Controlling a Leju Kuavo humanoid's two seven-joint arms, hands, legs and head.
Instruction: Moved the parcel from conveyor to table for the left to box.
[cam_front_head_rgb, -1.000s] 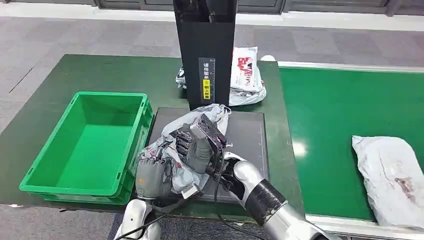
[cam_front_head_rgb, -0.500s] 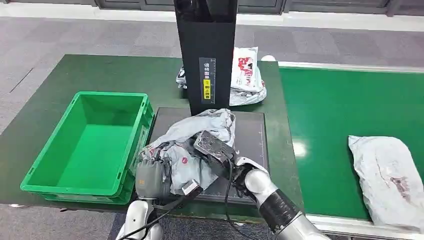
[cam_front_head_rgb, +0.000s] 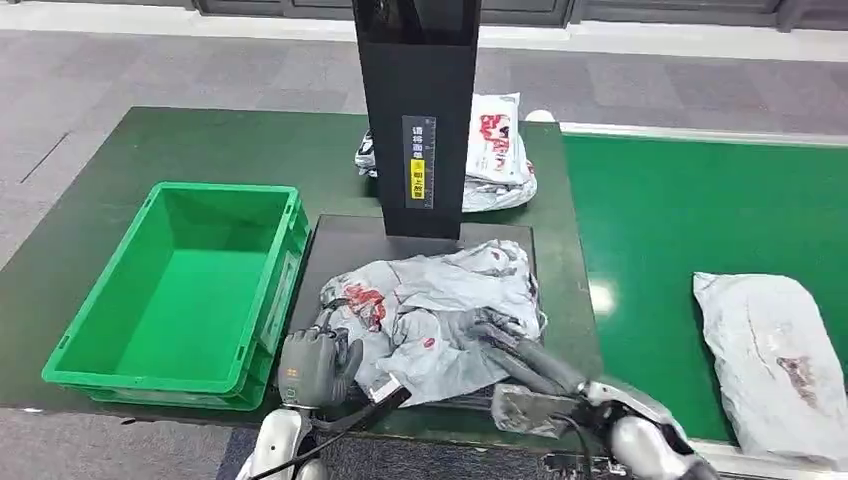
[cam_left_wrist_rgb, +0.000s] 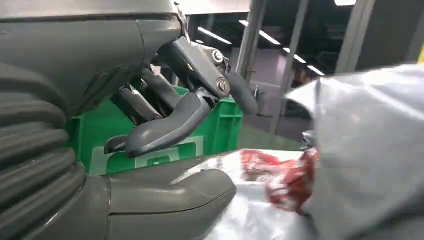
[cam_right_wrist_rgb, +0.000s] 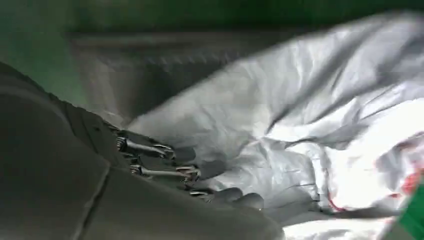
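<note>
A crumpled grey parcel (cam_front_head_rgb: 432, 312) with red print lies flat on the black plate (cam_front_head_rgb: 345, 240) in front of the black column. My left hand (cam_front_head_rgb: 318, 366) sits at the parcel's near left corner; in the left wrist view its fingers (cam_left_wrist_rgb: 170, 125) are spread above the thumb with nothing between them, and the parcel (cam_left_wrist_rgb: 360, 150) lies just beyond. My right hand (cam_front_head_rgb: 515, 350) is low at the table's front edge, its outstretched fingers touching the parcel's near right edge. In the blurred right wrist view its fingers (cam_right_wrist_rgb: 165, 165) lie against the grey bag (cam_right_wrist_rgb: 280, 130).
An empty green crate (cam_front_head_rgb: 170, 290) stands on the dark table left of the plate. The black column (cam_front_head_rgb: 418, 110) rises behind the plate, with more parcels (cam_front_head_rgb: 495, 150) behind it. On the green conveyor (cam_front_head_rgb: 650, 230) at the right lies another grey parcel (cam_front_head_rgb: 780, 350).
My right hand has come off the top of the parcel and pulled back toward the front edge. The parcel has dropped and spread flat on the plate. My left hand barely moved.
</note>
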